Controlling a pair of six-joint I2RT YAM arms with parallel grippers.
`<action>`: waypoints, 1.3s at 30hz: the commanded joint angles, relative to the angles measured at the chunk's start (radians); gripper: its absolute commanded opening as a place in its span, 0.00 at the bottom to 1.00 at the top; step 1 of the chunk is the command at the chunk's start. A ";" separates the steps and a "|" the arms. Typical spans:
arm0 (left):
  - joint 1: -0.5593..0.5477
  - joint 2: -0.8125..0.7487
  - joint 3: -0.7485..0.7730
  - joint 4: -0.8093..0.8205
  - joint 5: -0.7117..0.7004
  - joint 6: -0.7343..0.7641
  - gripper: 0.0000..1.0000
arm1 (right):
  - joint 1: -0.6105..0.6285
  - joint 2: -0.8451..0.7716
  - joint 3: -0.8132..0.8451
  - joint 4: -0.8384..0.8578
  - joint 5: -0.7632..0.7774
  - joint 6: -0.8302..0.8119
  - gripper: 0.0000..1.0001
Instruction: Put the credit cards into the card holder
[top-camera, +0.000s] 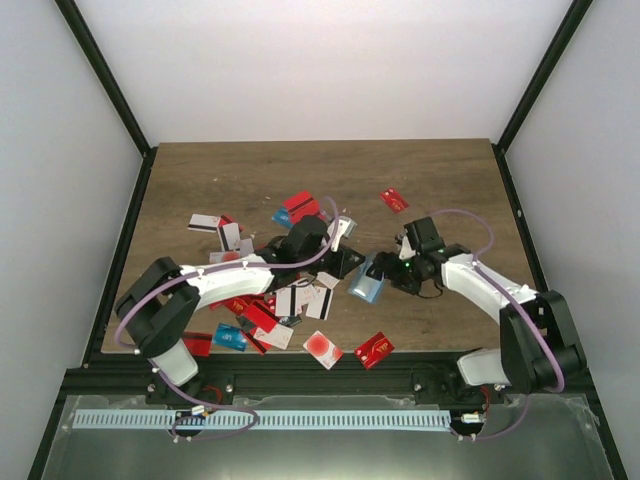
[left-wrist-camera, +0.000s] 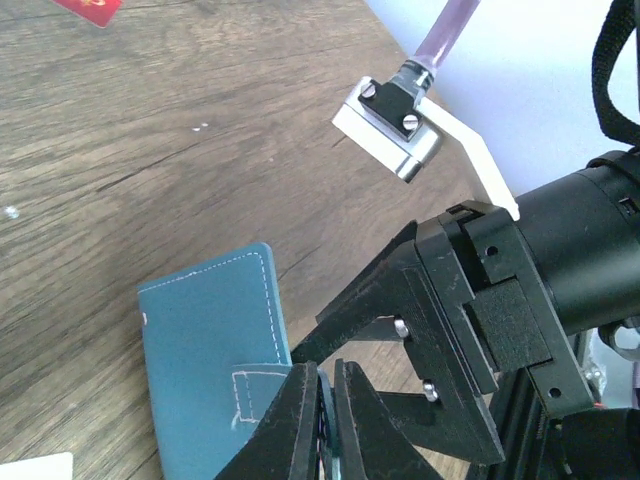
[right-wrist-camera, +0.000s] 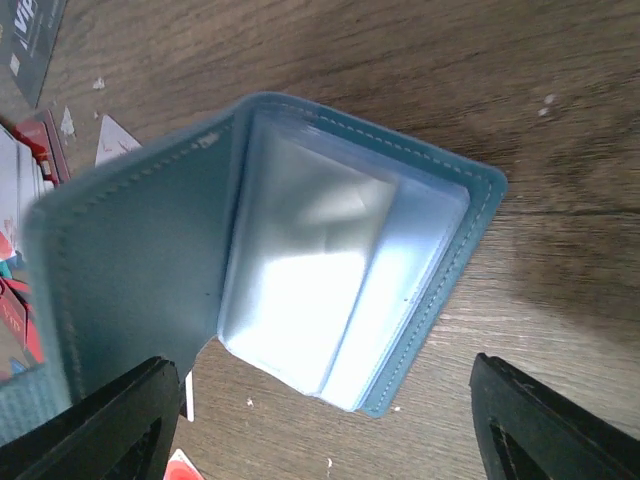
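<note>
Midway across the wooden counter (top-camera: 250, 180), the teal stitched folding card holder (top-camera: 367, 283) sits open — left fingers (left-wrist-camera: 290, 425) clenched on one cover (left-wrist-camera: 210, 340), right fingers (right-wrist-camera: 110, 425) released, empty. Risk: the thin pinch could slip, letting the clear pockets (right-wrist-camera: 330, 290) fold shut.

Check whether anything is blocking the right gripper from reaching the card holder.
Nothing visible is. The card holder lies open directly in front of the right gripper, whose fingers stand wide on either side of it, and no card lies over it. The left gripper pinches the holder's edge from the far side, out of the path.
</note>
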 joint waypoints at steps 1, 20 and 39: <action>-0.008 0.046 0.047 0.075 0.098 -0.023 0.04 | -0.022 -0.065 -0.007 -0.010 0.077 0.015 0.80; 0.124 0.130 0.025 0.105 0.198 -0.060 0.04 | -0.076 -0.093 -0.159 0.228 -0.109 0.104 0.47; 0.179 0.213 0.026 0.034 0.174 -0.038 0.04 | -0.076 0.084 -0.124 0.356 -0.172 0.111 0.47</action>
